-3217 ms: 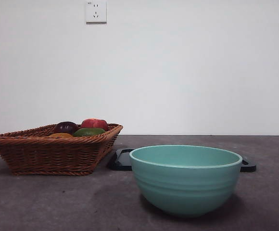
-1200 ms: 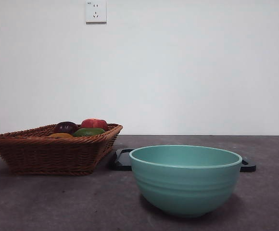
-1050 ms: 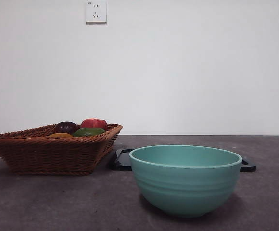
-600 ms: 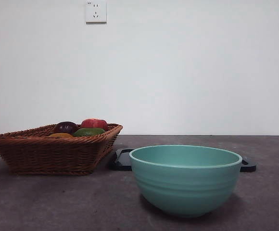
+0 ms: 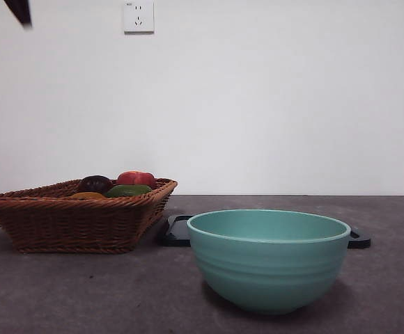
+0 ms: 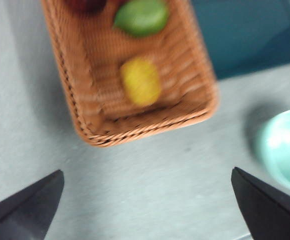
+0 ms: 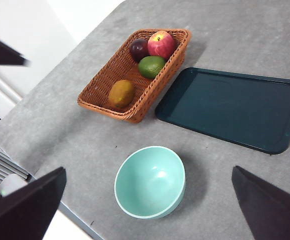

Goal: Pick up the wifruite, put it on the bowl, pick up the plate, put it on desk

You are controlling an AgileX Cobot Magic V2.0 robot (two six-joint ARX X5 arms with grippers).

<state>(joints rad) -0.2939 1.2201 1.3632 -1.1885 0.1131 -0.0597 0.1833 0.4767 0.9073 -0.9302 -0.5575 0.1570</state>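
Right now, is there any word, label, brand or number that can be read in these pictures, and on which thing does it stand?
No text can be read.
The wall socket bears a tiny dark mark at its top left corner, too small to read.
The bowl, the wicker basket, the dark tray and the fruit show no label.

The basket [image 6: 130,75] and wifruite [image 6: 141,81] are motion-blurred in the left wrist view; the bowl [image 6: 285,149] is cut off.
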